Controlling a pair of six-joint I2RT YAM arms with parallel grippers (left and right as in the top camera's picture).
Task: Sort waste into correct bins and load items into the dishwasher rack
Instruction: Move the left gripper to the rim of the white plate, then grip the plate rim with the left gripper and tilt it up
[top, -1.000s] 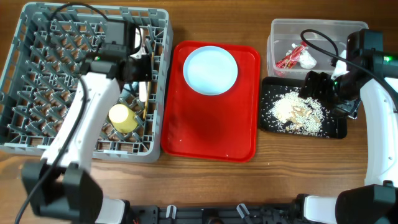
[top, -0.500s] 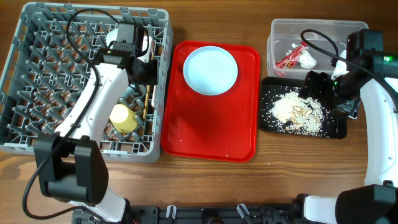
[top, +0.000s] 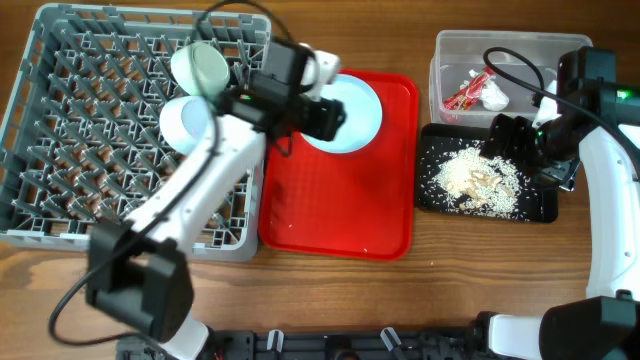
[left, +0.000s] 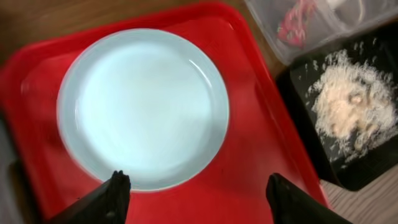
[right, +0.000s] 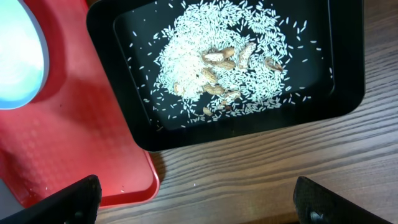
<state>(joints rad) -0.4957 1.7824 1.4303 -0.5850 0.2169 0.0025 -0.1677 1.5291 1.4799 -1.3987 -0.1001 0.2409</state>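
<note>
- Left gripper (left: 200, 190) hangs over the pale round plate (left: 143, 109). Jaws are spread wide with nothing between them. The left tip shows at the plate's near rim, the right one over bare red tray. Reads as lining up for a grip on the rim, with no contact that I can make out.
- The plate lies flat at the far end of the red rectangular serving tray (top: 340, 215), right of the large grey lattice dishwasher rack (top: 70, 150). It is not yet loaded.
- Right gripper (right: 205, 202) is parked above the shallow black rectangular tray (right: 323, 93), jaws at full spread and empty. Probably waiting clear of the left arm's work.
- Waste looks sorted. The beige rice-like food scraps (right: 217, 62) are heaped in the black tray. The red snack wrapper (top: 463, 95) and crumpled white tissue (top: 494, 95) sit in the clear rectangular plastic tub (top: 510, 45), far of the black tray.
- Edges: the plate's rim is low and sits close to the tray floor, so there is little purchase and a slip is likely. The red tray's raised lip stands just beside the rack's right wall, and the plate must clear both.
- Room: the red tray's near half is bare, giving space to slide or tilt the plate. The black tray crowds the red tray's right edge. Bare wooden table (right: 261, 174) lies near of it.
</note>
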